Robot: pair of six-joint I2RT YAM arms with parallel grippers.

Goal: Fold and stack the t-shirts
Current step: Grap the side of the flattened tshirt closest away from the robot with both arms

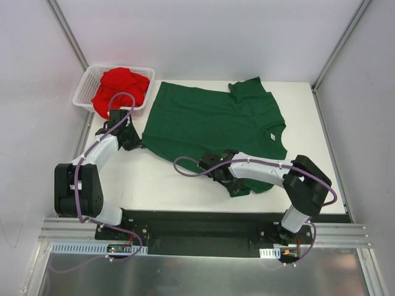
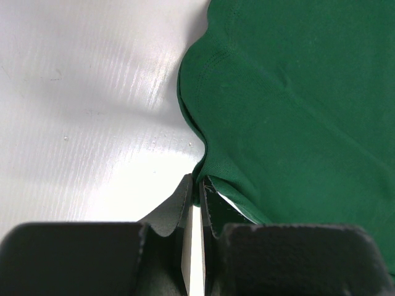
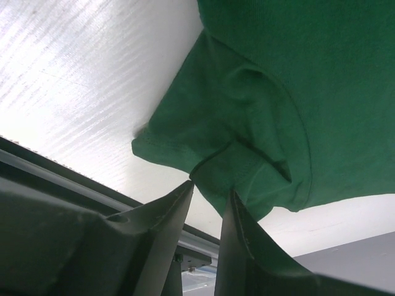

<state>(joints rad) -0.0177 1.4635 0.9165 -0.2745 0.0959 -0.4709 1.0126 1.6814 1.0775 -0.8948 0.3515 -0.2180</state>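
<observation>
The dark green cloth t-shirt [image 1: 213, 126] is lying crosswise mid-frame, left pincer [image 1: 137, 143] clenching its hem corner, right pincer [image 1: 213, 165] closing around a sleeve, white desk [image 1: 160, 185] beneath.

Green t-shirt [image 1: 213, 120] sleeve under right arm

Dark green t-shirt [image 1: 213, 126] lies spread flat mid-tabletop (near sleeve bunched); red t-shirt [image 1: 121, 91] crumpled at far-left corner.

A robot test cell in a lab: a white table [image 1: 166, 179] walled by plain white panels [image 1: 203, 37], with two arms bolted to a metal rail [image 1: 203, 237] at its edge.
</observation>
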